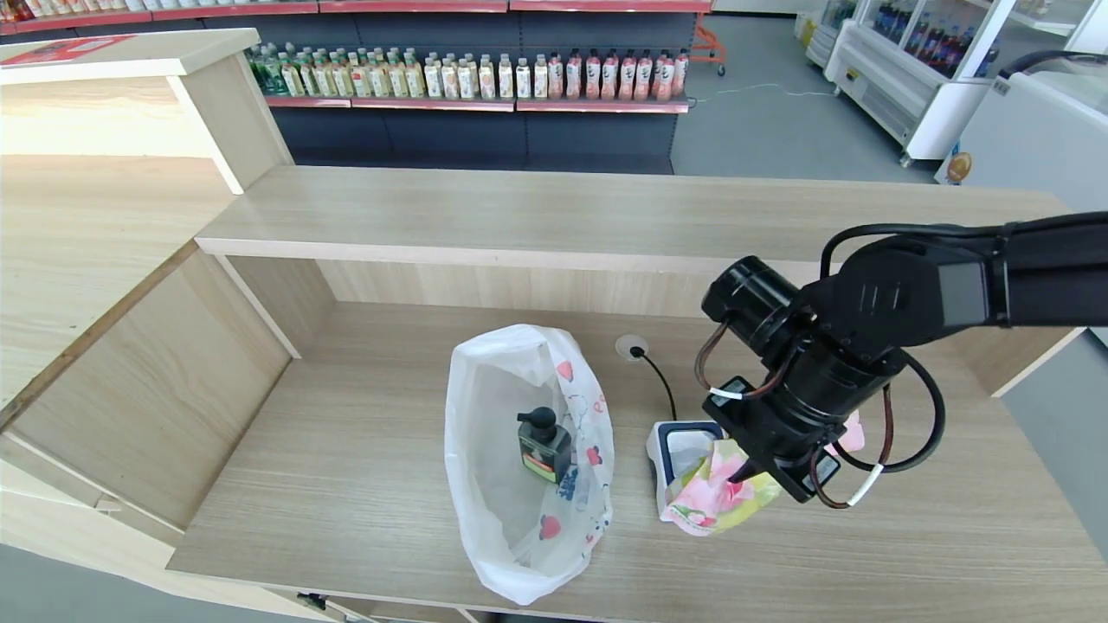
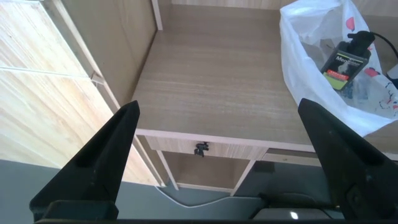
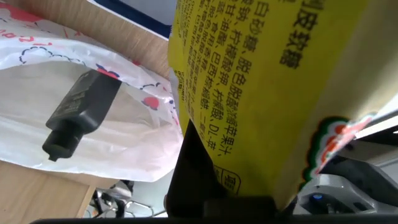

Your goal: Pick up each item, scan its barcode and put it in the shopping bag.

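My right gripper (image 1: 751, 472) is shut on a pink, green and yellow snack packet (image 1: 714, 495), holding it over the barcode scanner (image 1: 679, 446) on the counter. The right wrist view shows the packet's yellow printed back (image 3: 261, 93) close up against a dark finger (image 3: 196, 168). A white shopping bag (image 1: 519, 450) with red hearts lies open left of the scanner, with a dark pump bottle (image 1: 543, 443) inside. In the left wrist view my left gripper (image 2: 221, 165) hangs open off the counter's front edge, left of the bag (image 2: 323, 74) and bottle (image 2: 345, 61).
The wooden counter (image 1: 346, 484) has a raised back ledge (image 1: 606, 216) and a side wall (image 1: 147, 381) on the left. A black cable (image 1: 662, 381) runs from a grommet to the scanner. Store shelves with bottles (image 1: 467, 78) stand behind.
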`<state>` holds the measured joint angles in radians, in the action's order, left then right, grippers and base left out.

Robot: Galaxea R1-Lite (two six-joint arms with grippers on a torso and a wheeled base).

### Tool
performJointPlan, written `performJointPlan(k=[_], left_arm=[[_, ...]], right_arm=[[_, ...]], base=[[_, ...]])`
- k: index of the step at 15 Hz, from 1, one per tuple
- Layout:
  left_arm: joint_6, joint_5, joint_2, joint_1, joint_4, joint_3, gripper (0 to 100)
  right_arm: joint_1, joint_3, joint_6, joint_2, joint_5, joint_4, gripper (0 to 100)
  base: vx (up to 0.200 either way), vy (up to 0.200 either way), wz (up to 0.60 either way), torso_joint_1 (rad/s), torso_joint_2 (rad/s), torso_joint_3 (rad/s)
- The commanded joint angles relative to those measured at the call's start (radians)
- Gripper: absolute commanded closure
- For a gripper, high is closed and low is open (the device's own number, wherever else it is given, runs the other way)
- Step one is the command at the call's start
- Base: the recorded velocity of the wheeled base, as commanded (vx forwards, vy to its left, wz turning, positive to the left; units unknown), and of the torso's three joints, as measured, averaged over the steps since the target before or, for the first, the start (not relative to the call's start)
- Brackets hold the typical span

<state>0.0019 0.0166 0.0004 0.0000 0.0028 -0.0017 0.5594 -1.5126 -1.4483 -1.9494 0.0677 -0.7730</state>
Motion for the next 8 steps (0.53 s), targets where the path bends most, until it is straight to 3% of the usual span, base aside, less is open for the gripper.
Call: performJointPlan(k=[1,8], left_arm=[[0.001,0.0,0.0,0.0,0.0,0.0,0],[0.0,0.0,0.0,0.0,0.0,0.0,0]], right_arm=[[-0.001,-0.037,0.0,-0.028,0.0,0.003,100],[0.008,-0.08,-0.001,-0.082,-0.006,0.004,100]], base=[[0.0,0.0,0.0,0.0,0.0,0.0],[0.0,0.0,0.0,0.0,0.0,0.0]])
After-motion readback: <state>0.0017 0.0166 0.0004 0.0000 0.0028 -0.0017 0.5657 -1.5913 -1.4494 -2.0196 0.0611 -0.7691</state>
